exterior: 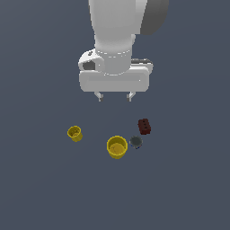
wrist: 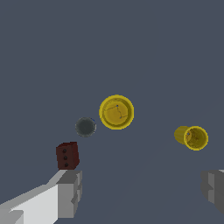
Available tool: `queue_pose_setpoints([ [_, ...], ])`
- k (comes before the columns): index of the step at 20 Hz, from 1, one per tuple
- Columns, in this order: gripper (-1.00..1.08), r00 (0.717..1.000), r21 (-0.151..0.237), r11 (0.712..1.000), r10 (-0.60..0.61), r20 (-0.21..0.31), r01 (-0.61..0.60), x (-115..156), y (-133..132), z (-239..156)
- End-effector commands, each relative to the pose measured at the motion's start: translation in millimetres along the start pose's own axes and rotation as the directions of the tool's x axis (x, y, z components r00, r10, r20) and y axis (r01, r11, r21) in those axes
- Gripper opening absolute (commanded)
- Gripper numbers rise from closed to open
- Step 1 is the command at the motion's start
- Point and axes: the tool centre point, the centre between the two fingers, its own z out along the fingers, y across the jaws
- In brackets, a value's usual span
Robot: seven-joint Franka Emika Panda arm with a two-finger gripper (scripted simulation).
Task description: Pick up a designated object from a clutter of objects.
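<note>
Seen from the exterior camera: white Panda arm reaching down, gripper (exterior: 114, 96) hanging high above a flat grey floor (exterior: 40, 188), jaws spread wide, nothing held. Below, four small things scattered. Landmark: the larger yellow cup (exterior: 117, 147), upright, mouth up. Just beside it, toward the exterior view's right, a tiny dark grey cup (exterior: 136, 142). A little beyond that, a dark red-brown block with holes (exterior: 144, 126). Well apart from the larger cup, toward the exterior view's left, the target: the smaller yellow cup (exterior: 75, 133), tapered, standing upright, alone.

Wrist camera confirms: smaller yellow cup (wrist: 191, 137) showing both mouth and flank, being upright but seen at an angle; larger yellow cup (wrist: 116, 112) seen straight down its mouth; grey cup (wrist: 85, 127) and block (wrist: 67, 155) nearby; two fingertips (wrist: 70, 192) framing the view, far apart.

Step in hand, judged: lining up over the target. To do well: shift sideways away from the larger cup until centred on the smaller one, turn the wrist so the fingers close across the tapered body, descend with jaws wide, close gently to avoid tipping it.
</note>
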Motion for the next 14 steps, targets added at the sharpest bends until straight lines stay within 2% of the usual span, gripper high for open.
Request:
queue_pose_setpoints([
  [1, 1.0, 1.0, 0.0, 1.0, 0.0, 0.0, 0.0, 0, 0, 0],
  [9, 1.0, 0.999, 0.013, 0.999, 0.051, 0.009, -0.051, 4, 19, 2],
  [14, 1.0, 0.999, 0.014, 0.998, 0.053, 0.01, -0.053, 5, 20, 1],
])
